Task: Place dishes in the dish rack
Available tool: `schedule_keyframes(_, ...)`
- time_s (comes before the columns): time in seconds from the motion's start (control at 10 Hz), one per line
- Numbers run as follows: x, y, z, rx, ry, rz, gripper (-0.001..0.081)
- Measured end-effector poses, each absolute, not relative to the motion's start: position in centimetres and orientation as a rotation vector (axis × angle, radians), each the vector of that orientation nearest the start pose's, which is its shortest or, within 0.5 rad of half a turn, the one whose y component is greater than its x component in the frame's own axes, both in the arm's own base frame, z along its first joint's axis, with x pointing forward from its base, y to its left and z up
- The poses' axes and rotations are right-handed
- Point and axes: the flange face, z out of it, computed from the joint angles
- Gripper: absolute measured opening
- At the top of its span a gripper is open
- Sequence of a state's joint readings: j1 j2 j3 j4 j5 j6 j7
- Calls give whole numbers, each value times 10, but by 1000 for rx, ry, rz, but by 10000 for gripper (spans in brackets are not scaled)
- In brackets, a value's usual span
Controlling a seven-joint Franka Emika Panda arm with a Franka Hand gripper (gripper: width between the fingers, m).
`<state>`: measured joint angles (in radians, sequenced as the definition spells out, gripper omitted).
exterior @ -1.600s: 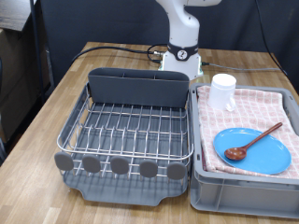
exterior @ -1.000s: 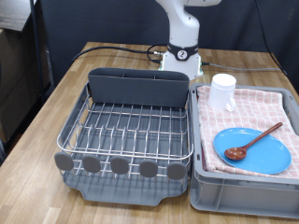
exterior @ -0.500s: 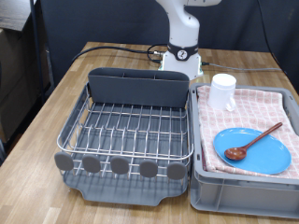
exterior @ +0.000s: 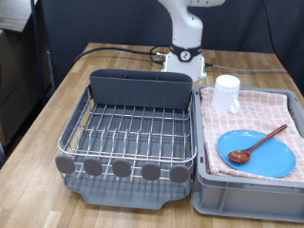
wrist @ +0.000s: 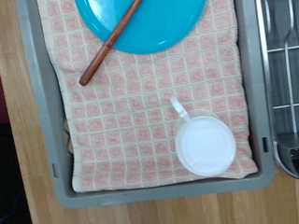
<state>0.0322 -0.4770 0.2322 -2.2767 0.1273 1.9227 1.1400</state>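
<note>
The pincer shows in neither view: the exterior view cuts the arm (exterior: 186, 28) off above its white base, and the wrist view has no fingers in frame, so whether it is released or clenched cannot be told. Its camera looks straight down on one grey bin (wrist: 37, 112) lined with pink checked cloth (wrist: 131, 103). Below the pincer lie three dishes: one white mug (wrist: 206, 147) standing upside down, one light-blue plate (wrist: 163, 23) cut off at the frame edge, and one wooden spoon (wrist: 110, 45) lying across the plate, its bowl end out of that frame. In the exterior view the mug (exterior: 226, 92), plate (exterior: 271, 157) and spoon (exterior: 256, 145) all sit in the bin (exterior: 242, 195). One dish rack (exterior: 133, 128) stands just beside it, nothing showing on its wires, five grey discs along its front.
</note>
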Motion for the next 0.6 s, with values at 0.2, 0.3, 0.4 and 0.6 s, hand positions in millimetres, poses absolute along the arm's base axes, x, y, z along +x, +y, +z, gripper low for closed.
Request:
schedule_keyframes(0.2,422,154,536,-2707,1428,-105,803)
schedule_keyframes(0.3,432,165,532,-2700,1442,-102,803)
schedule_keyframes(0.4,441,173,527,-2687,1461,-100,803)
schedule_keyframes(0.6,457,185,516,-2691,1463,-146,803)
